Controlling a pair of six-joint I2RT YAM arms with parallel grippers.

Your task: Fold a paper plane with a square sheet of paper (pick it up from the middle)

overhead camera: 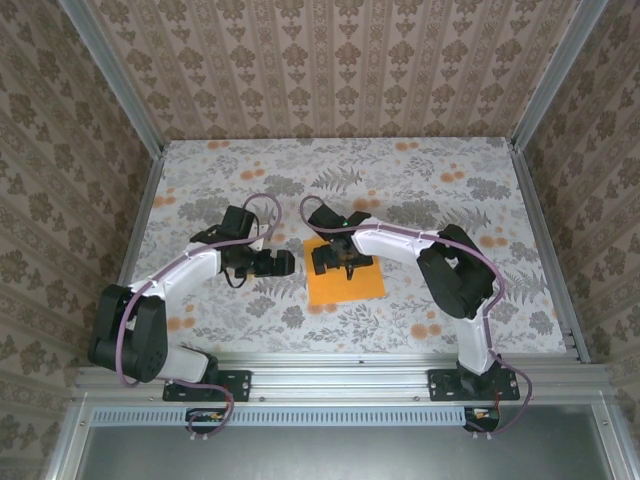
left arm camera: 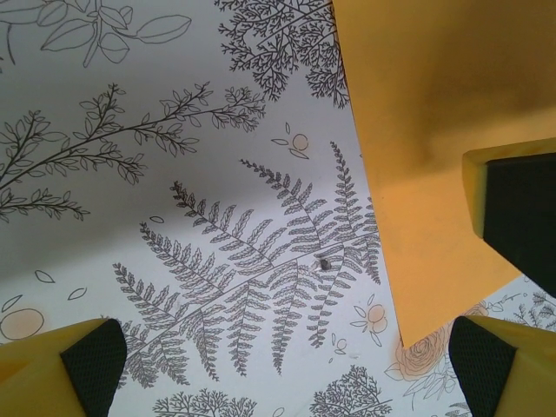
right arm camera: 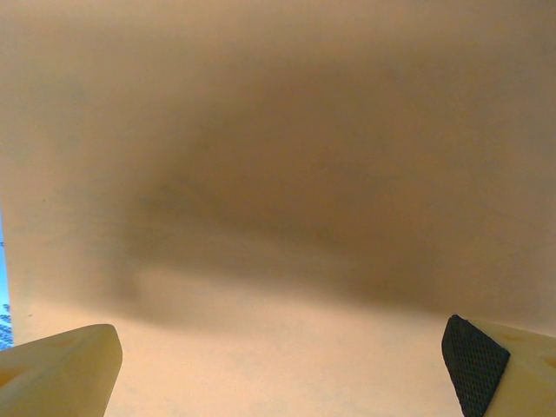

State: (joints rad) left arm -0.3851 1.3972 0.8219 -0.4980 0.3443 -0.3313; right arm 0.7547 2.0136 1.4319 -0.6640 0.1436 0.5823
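Flower-print tabletop (overhead camera: 420, 190) between papered walls (overhead camera: 300, 60) bears the square sheet of paper (overhead camera: 362, 285); left tool (overhead camera: 288, 263), right tool (overhead camera: 335, 264) both spread.

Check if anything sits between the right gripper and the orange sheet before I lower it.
Nothing visible does. The right gripper hangs open over the middle of the square sheet of paper, and its wrist camera sees bare orange paper between the fingers. The left gripper, also open, sits off the sheet's left edge.
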